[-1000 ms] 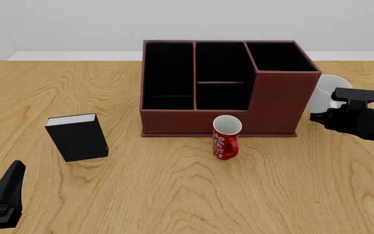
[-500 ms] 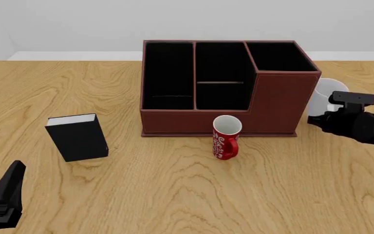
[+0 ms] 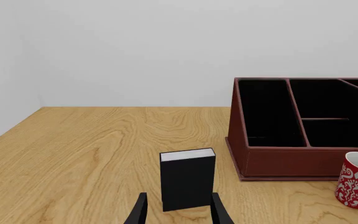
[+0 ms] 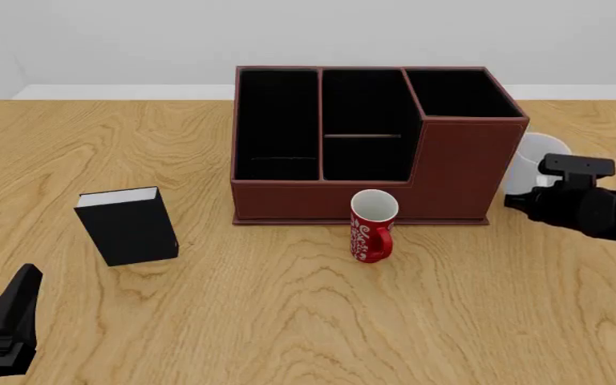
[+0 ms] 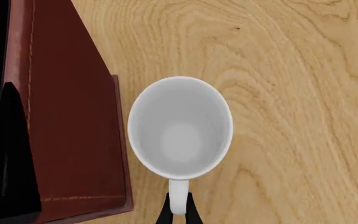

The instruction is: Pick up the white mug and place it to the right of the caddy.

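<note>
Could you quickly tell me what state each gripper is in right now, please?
Left gripper: open, holding nothing, pointing at the black book.
Right gripper: shut on the white mug's handle, beside the caddy.

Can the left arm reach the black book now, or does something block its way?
Probably yes. The left gripper points straight at the black book, which stands upright just ahead, with only bare table between them.

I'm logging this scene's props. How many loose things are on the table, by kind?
Mugs: 2, the white mug and the red mug
Caddy: 1
Black book: 1
Total: 4
</note>
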You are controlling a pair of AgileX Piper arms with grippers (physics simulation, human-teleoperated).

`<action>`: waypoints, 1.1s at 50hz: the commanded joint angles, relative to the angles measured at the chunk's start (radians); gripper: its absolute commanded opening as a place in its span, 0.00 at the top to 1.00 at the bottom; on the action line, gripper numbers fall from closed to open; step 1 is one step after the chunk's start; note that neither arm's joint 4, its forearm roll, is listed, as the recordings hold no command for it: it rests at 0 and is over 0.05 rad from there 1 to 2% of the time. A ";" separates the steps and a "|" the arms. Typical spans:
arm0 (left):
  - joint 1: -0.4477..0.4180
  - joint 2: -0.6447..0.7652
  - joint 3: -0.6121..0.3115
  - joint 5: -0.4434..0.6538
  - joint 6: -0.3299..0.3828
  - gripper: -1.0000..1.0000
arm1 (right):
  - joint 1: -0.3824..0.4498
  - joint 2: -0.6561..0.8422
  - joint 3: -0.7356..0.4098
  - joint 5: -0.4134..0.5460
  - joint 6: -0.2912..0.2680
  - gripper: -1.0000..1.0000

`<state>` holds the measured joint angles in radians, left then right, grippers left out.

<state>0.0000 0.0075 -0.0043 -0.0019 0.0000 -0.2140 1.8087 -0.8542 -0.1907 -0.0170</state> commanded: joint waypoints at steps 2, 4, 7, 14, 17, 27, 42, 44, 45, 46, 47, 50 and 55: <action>0.000 0.000 0.000 0.000 0.000 0.00 | -0.002 0.013 -0.005 -0.007 0.006 1.00; 0.000 0.000 0.000 0.000 0.000 0.00 | -0.003 0.015 -0.005 -0.008 0.007 1.00; 0.000 0.000 0.000 0.000 0.000 0.00 | -0.002 0.015 -0.005 -0.008 0.008 1.00; 0.000 0.000 0.000 0.000 0.000 0.00 | -0.005 0.027 -0.006 -0.012 0.006 1.00; 0.000 0.000 0.000 0.000 0.000 0.00 | -0.005 0.038 -0.007 -0.020 0.007 1.00; 0.000 0.000 0.000 0.000 0.000 0.00 | 0.000 0.031 -0.005 -0.015 0.011 1.00; 0.000 0.000 0.000 0.000 0.000 0.00 | -0.002 0.046 -0.008 -0.022 0.015 1.00; 0.000 0.000 0.000 0.000 0.000 0.00 | -0.002 0.046 -0.008 -0.022 0.015 1.00; 0.000 0.000 0.000 0.000 0.000 0.00 | -0.002 0.048 -0.008 -0.023 0.015 1.00; 0.000 0.000 0.000 0.000 0.000 0.00 | -0.002 0.048 -0.008 -0.023 0.015 1.00; 0.000 0.000 0.000 0.000 0.000 0.00 | -0.001 0.048 -0.007 -0.023 0.016 1.00; 0.000 0.000 0.000 0.000 0.000 0.00 | -0.002 0.052 -0.010 -0.024 0.016 1.00; 0.000 0.000 0.000 0.000 0.000 0.00 | -0.003 0.060 -0.010 -0.028 0.015 1.00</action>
<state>0.0000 0.0075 -0.0043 -0.0019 0.0000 -0.2160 1.8503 -0.8557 -0.2126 -0.0134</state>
